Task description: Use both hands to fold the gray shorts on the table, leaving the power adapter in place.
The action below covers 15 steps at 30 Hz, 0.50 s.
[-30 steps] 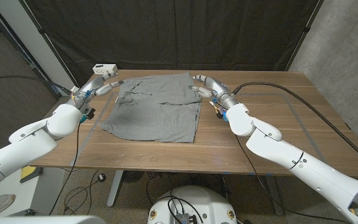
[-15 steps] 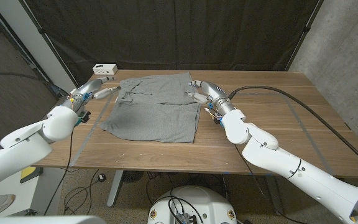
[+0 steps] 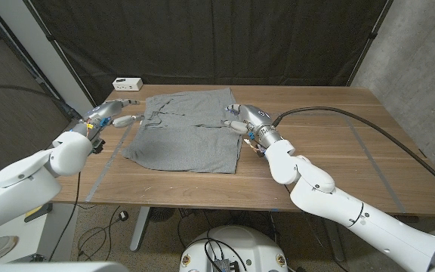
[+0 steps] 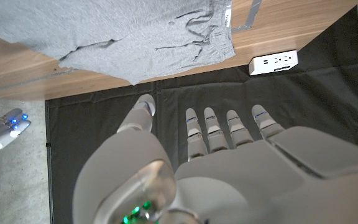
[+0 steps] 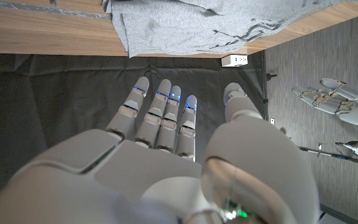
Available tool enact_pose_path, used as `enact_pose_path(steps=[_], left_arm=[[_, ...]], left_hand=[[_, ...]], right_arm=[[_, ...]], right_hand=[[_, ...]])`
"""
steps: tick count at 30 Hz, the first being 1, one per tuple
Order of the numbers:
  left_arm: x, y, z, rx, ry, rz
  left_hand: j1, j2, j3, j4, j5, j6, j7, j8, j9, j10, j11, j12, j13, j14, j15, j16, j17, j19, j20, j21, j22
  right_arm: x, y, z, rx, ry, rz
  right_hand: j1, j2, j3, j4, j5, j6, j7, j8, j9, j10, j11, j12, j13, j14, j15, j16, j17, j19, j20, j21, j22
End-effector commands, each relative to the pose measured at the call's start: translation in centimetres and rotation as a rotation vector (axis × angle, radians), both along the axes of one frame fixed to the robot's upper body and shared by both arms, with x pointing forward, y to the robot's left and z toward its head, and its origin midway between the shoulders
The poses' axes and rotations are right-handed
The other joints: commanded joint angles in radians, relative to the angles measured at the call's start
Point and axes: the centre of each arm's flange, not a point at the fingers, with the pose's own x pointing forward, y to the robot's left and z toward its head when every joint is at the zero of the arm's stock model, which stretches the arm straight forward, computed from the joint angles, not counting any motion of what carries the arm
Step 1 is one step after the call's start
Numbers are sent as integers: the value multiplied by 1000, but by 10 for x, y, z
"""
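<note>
The gray cloth shorts (image 3: pixel 186 130) lay spread flat on the brown wooden table (image 3: pixel 331 151), their hem at the right and the drawstring waistband at the left. My left hand (image 3: pixel 116 115) hovered just beside their left edge, fingers spread and holding nothing; my right hand (image 3: pixel 240 118) was at their right edge (whether touching the cloth, I could not tell), fingers likewise extended and empty. Farthest off, near the far left corner, sat the white rectangular power adapter (image 3: pixel 128 82), apart from the shorts.

Gray shorts (image 3: pixel 189 129) lie spread flat; white power adapter (image 3: pixel 127 82) sits near.
</note>
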Motion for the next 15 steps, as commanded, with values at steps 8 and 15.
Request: enact_pose_path(steps=[8,15], left_arm=[[-14,-7,-4,144,48,158],[-18,-10,-7,186,64,217]], left_hand=[[106,2,19,-4,9,10,-18,-7,6,-16,-11,-19,5,-32,12,-9,3,-5,12,-7,0],[137,-7,18,-4,10,20,-23,-6,6,-19,-15,-22,5,-43,14,-10,3,0,10,-9,-1]], right_arm=[[-10,10,-18,-61,21,-34],[-12,12,-25,-79,29,-32]], right_hand=[[35,-9,-6,-2,13,-16,-11,-17,5,-30,-10,-5,12,-21,-68,9,24,10,2,1,3],[52,-9,-5,-4,16,-24,-14,-23,6,-35,-10,-6,14,-26,-72,10,30,4,2,-2,4]])
